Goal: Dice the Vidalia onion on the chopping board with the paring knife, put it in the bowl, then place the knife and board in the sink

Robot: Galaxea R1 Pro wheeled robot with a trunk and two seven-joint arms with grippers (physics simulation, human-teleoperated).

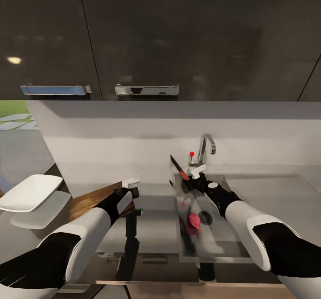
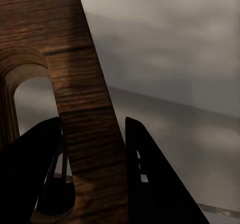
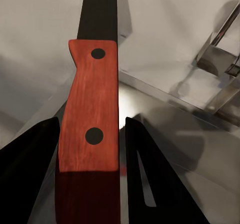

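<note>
while right gripper (image 1: 192, 182) clamps paring knife (image 1: 179, 168) over sink (image 1: 232, 251), blade up-back, left gripper (image 1: 130, 189) pinches chopping board (image 1: 89, 200), well left.

My left arm covered the near end of the chopping board (image 1: 91, 197), and in my left wrist view the board (image 2: 80, 98) ran off the picture's edges. My right gripper (image 1: 192, 179) hid only the rear end of the paring knife's (image 1: 179, 168) handle; in the right wrist view the blade (image 3: 100, 11) was cut off at the edge. The sink's (image 1: 214, 250) right wall was behind my right forearm. The small red thing (image 1: 193, 220) by the drain was too blurred to name.
</note>
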